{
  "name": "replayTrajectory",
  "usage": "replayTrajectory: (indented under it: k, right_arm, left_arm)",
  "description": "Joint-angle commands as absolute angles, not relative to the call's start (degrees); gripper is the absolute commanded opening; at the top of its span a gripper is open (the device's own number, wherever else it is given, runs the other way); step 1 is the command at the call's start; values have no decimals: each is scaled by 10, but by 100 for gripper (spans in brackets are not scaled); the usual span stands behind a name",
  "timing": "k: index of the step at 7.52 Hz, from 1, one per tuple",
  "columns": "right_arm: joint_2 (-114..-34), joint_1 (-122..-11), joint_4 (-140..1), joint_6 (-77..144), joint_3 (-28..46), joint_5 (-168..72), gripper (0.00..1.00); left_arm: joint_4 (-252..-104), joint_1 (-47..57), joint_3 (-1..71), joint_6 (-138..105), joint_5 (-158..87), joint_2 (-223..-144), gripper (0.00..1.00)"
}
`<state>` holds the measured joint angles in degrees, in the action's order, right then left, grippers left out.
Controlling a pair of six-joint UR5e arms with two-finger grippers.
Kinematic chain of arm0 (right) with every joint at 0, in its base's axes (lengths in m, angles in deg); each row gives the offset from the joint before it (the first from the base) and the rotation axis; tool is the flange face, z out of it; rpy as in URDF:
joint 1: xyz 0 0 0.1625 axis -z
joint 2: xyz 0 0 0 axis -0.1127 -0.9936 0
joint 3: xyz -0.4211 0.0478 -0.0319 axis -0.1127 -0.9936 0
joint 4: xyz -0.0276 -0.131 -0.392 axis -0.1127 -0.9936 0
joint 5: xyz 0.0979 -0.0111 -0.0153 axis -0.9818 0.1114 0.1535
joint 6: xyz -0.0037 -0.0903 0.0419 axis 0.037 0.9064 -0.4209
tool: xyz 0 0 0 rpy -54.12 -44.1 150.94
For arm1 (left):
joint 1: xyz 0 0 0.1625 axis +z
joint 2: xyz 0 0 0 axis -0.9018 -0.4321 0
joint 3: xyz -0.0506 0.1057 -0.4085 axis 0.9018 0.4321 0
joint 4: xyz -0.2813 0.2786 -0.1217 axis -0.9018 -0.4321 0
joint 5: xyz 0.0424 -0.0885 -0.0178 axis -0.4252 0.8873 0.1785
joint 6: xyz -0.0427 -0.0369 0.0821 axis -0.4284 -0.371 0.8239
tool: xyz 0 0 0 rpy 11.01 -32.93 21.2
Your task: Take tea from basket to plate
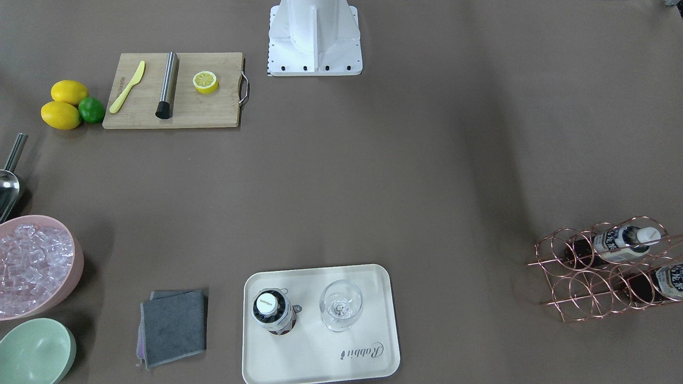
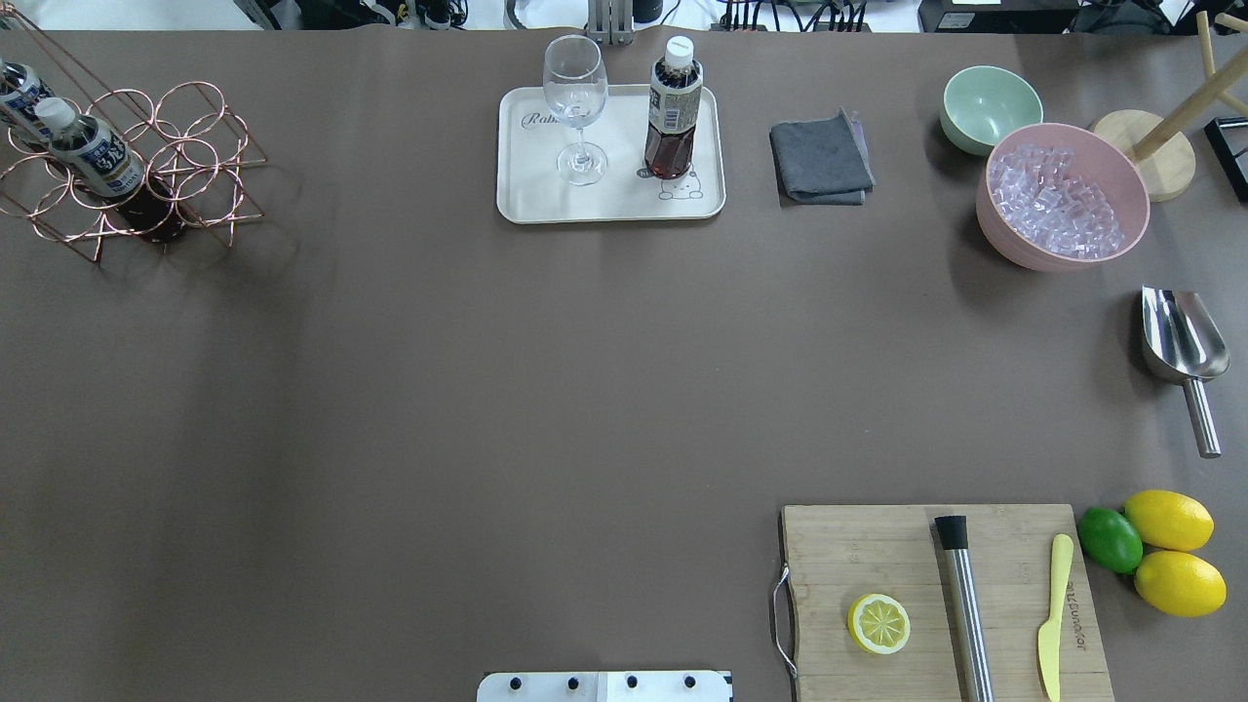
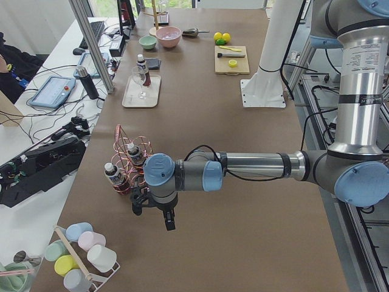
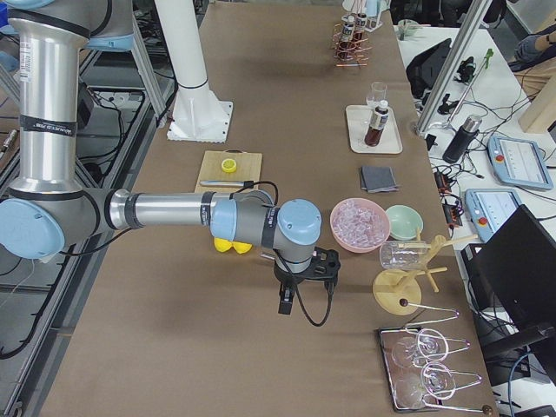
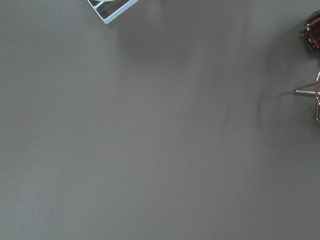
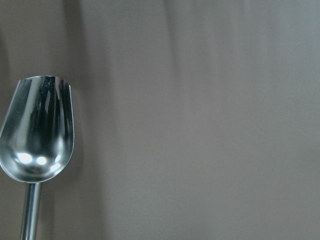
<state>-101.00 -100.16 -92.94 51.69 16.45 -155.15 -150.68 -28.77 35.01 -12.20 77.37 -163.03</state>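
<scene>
One tea bottle [image 2: 673, 109] stands upright on the cream plate [image 2: 546, 203] at the top centre of the overhead view, on the plate's right half over the little cartoon drawing. A stemmed glass [image 2: 575, 107] stands beside it on the left half, near it but not touching. In the front-facing view the same plate lies at the bottom centre. The copper wire basket [image 2: 200, 127] sits at the upper left of the overhead view, well apart from the plate. It holds two other bottles [image 2: 93, 154], which lean in its rings with their caps pointing to the upper left. The left gripper [image 3: 159, 214] appears only in the left side view, hanging over the brown table [image 2: 487, 390] just beside the basket. The right gripper [image 4: 295, 295] appears only in the right side view, well above the table near the pink bowl of ice [image 4: 360, 222]. Both grippers are wide open. The right wrist view shows a metal scoop [image 6: 37, 132] lying at its left edge.
</scene>
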Motion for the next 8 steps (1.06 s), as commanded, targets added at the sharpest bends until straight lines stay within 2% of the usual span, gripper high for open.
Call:
replayTrajectory:
  k: [1, 8]
  right_arm:
    - [-1011, -1002, -916, 517, 141, -1548, 100]
    - [-1009, -1001, -908, 515, 131, -1535, 100]
  left_arm:
    - [-1507, -288, 350, -122, 774, -1629, 98]
    - [-1507, -288, 350, -121, 773, -1631, 98]
